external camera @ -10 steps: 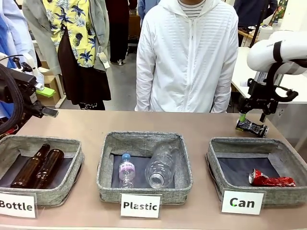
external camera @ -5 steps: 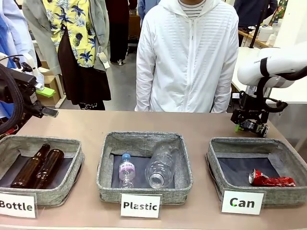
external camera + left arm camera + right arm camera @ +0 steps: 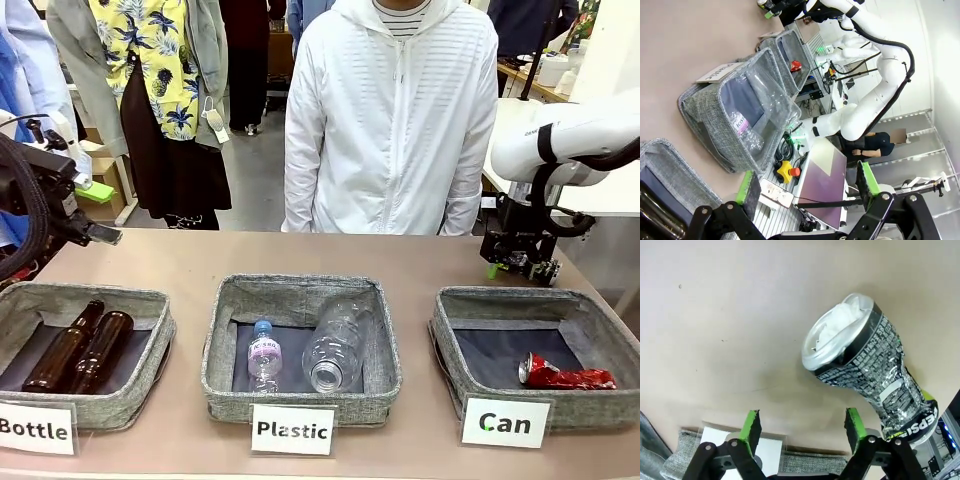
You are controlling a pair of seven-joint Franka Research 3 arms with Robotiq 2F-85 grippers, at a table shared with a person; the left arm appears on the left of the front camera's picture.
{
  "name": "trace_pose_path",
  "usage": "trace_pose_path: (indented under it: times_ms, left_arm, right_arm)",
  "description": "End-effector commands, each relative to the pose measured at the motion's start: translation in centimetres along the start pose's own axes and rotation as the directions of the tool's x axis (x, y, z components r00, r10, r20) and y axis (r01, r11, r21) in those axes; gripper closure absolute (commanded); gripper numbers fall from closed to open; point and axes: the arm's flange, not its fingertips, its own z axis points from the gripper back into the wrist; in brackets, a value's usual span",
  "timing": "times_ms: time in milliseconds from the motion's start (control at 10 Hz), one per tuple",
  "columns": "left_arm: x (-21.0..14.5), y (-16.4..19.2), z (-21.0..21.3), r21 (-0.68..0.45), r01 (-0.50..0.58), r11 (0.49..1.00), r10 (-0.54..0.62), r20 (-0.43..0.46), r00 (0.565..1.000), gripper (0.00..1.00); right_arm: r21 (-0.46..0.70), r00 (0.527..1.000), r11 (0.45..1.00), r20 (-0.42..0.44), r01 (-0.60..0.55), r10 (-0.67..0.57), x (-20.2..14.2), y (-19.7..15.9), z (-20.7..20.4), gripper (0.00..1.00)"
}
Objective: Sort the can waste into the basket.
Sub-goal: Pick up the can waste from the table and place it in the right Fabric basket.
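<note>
1. Counter (image 3: 420,262): a person in a white jacket (image 3: 392,120) is standing at its far edge; bare room is lying between the three baskets and that edge.
2. Basket (image 3: 540,302) signed "Can", at the robot's right: the red can (image 3: 563,374) is lying inside it near the front right corner. The "Plastic" basket (image 3: 300,290) and the "Bottle" basket (image 3: 85,298) are sitting beside it.
3. Right end effector (image 3: 517,262): lowered behind the "Can" basket, it is hiding most of the black-and-silver can (image 3: 867,372); in the wrist view its fingers are standing apart, the can lying just off the right one, ungripped.
4. Left end effector (image 3: 807,182): gaping wide, holding nothing, at the counter's left edge.
</note>
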Motion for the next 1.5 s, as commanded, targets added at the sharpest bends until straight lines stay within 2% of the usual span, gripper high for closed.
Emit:
trace_pose_path:
  times_ms: [0, 300, 500, 700, 800, 900, 1100, 1400]
  left_arm:
    - [-0.1, -0.2, 0.0, 0.012, 0.001, 1.000, -0.001, -0.005, 1.000, 0.00]
    - [-0.1, -0.2, 0.0, 0.012, 0.001, 1.000, -0.001, -0.005, 1.000, 0.00]
    - [-0.1, -0.2, 0.0, 0.012, 0.001, 1.000, -0.001, -0.005, 1.000, 0.00]
    - [-0.1, -0.2, 0.0, 0.012, 0.001, 1.000, -0.001, -0.005, 1.000, 0.00]
    - [-0.1, -0.2, 0.0, 0.012, 0.001, 1.000, -0.001, -0.005, 1.000, 0.00]
    - [-0.1, -0.2, 0.0, 0.012, 0.001, 1.000, -0.001, -0.005, 1.000, 0.00]
    - [-0.1, -0.2, 0.0, 0.012, 0.001, 1.000, -0.001, -0.005, 1.000, 0.00]
    - [-0.1, -0.2, 0.0, 0.012, 0.001, 1.000, -0.001, -0.005, 1.000, 0.00]
  right_arm:
    - [-0.022, 1.000, 1.000, -0.013, -0.006, 0.005, 0.3, -0.4, 0.2, 0.11]
    - [-0.001, 1.000, 1.000, -0.022, -0.006, 0.006, -2.5, -0.7, 1.7, 0.11]
    - [-0.021, 0.996, 0.999, 0.074, -0.040, 0.041, -5.0, -1.1, 4.6, 0.11]
    - [-0.057, 0.987, 0.996, 0.143, -0.063, 0.071, -5.0, -1.6, 5.3, 0.11]
    - [-0.053, 0.984, 0.994, 0.144, -0.100, 0.107, -4.8, -1.8, 5.2, 0.00]
    - [-0.067, 0.977, 0.989, 0.160, -0.130, 0.140, -4.5, -1.9, 5.3, 0.00]
    - [-0.129, 0.934, 0.954, 0.205, -0.271, 0.294, -3.4, -2.8, 5.6, 0.00]
    - [-0.227, 0.864, 0.868, 0.155, -0.441, 0.479, -2.0, -3.0, 5.1, 0.00]
